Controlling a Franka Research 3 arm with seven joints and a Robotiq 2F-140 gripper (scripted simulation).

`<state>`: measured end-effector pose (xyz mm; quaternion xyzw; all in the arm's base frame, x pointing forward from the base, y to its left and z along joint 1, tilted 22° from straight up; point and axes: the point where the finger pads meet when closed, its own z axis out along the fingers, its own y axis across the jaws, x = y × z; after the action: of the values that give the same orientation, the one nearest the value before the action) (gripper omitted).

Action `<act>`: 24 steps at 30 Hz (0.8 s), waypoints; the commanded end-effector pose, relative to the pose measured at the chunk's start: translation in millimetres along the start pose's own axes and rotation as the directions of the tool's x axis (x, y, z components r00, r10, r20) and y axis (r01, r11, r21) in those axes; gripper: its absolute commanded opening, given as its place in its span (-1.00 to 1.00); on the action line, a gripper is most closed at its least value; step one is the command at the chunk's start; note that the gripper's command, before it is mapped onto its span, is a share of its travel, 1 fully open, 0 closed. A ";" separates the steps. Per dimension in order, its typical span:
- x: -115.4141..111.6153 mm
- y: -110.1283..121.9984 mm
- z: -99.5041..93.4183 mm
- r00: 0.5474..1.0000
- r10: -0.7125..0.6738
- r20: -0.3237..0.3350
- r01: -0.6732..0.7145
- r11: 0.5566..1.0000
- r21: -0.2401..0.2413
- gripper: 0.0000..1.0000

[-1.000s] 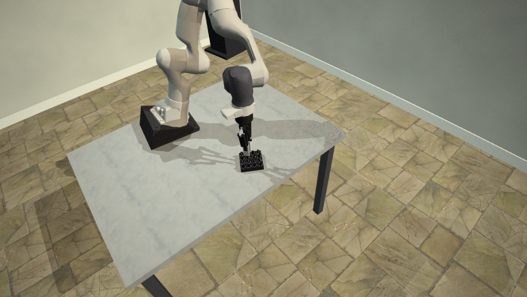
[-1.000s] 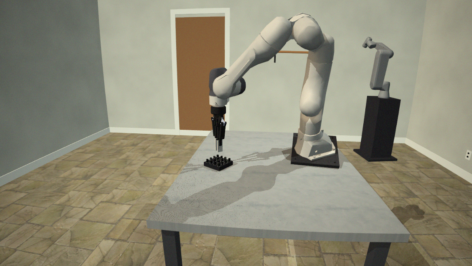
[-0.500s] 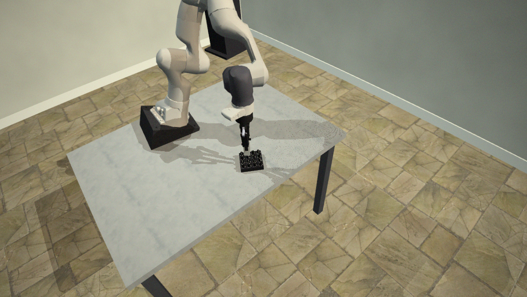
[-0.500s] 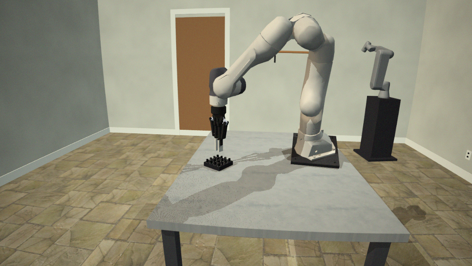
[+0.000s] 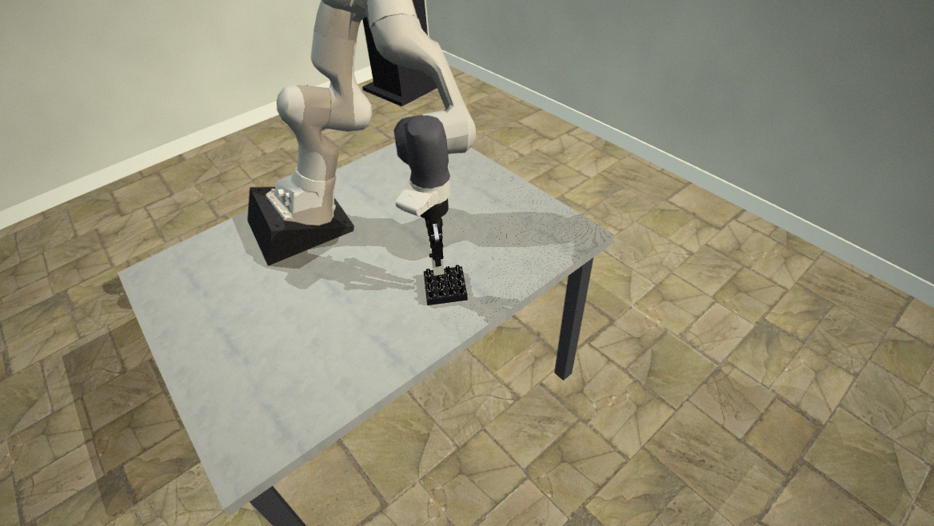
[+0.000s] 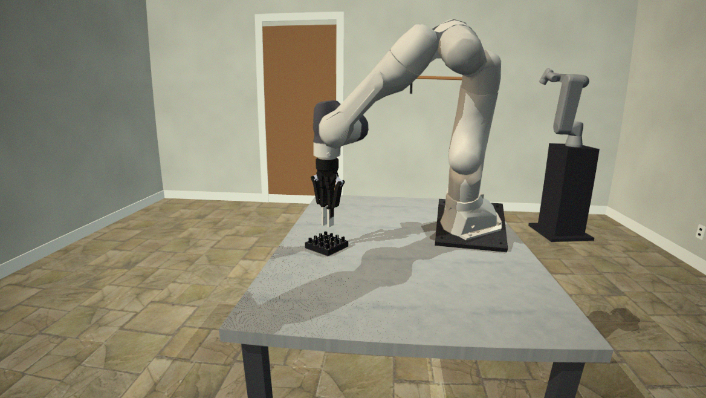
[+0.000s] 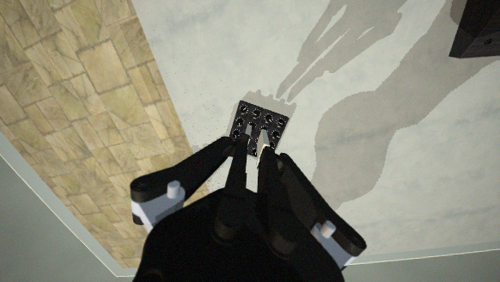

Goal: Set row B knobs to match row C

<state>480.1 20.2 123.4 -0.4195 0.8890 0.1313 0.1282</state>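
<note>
The small black knob box [image 5: 447, 286] sits flat on the gray bench [image 5: 274, 365], near one long edge. The robot arm's black base [image 5: 277, 238] stands well apart from the knob box, toward the far end of the bench.

The gripper [image 6: 326, 223] hangs straight above the knob box, pointing down. It is not touching the knobs. Its two fingers are close together with only a thin gap, and nothing is held between them.

From the wrist view, the fingertips are over the middle of the knob box. The knobs are too small to read their marks.
</note>
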 end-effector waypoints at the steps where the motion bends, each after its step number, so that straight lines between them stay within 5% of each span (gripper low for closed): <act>1: 1.0 2.2 0.4 0.988 -0.155 0.009 0.155 0.988 -0.004 -0.77; 24: 1.0 3.9 -1.1 0.887 -0.461 0.010 0.461 0.888 -0.001 -0.77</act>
<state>478.6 20.7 125.1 -0.5627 0.8060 0.1076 0.1485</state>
